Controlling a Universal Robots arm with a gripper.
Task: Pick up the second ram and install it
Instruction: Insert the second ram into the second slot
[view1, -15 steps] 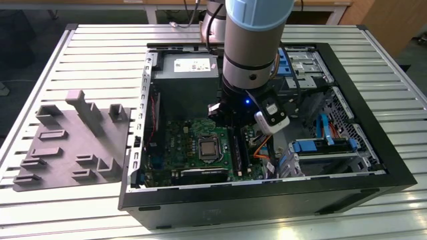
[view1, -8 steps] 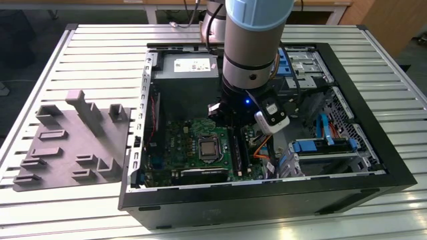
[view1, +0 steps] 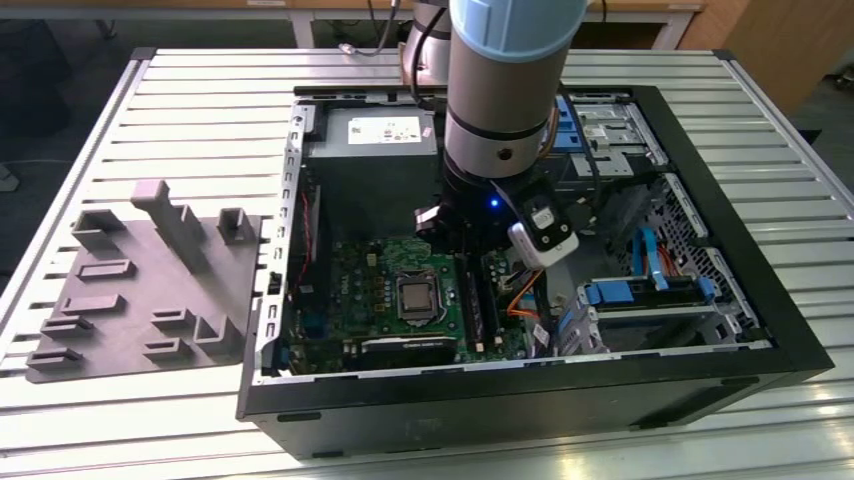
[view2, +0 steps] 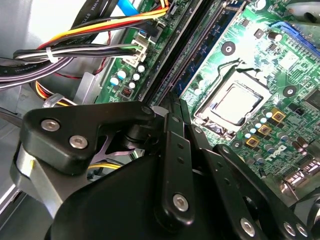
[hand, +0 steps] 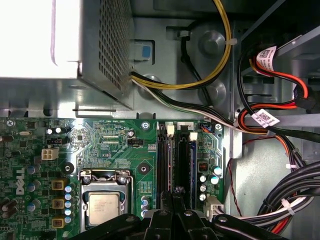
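1. The gripper (view1: 470, 250) is low inside the open computer case (view1: 747, 330), right of centre in the exterior view, over the motherboard (view1: 387, 262).
2. In both wrist views the fingers (view2: 175, 120) are pressed together above the memory slots (hand: 172, 160). Whether they pinch anything cannot be told.
3. The second ram appears to be the thin stick (hand: 194, 167) standing in a slot at lower centre of the first wrist view; judged seated, not confirmed.
4. Handling judgement: light, stiff, fragile. Grip the long flat faces and keep it square to the slot.
5. The grey fixture plate (view1: 147, 290) lies at the exterior view's left.
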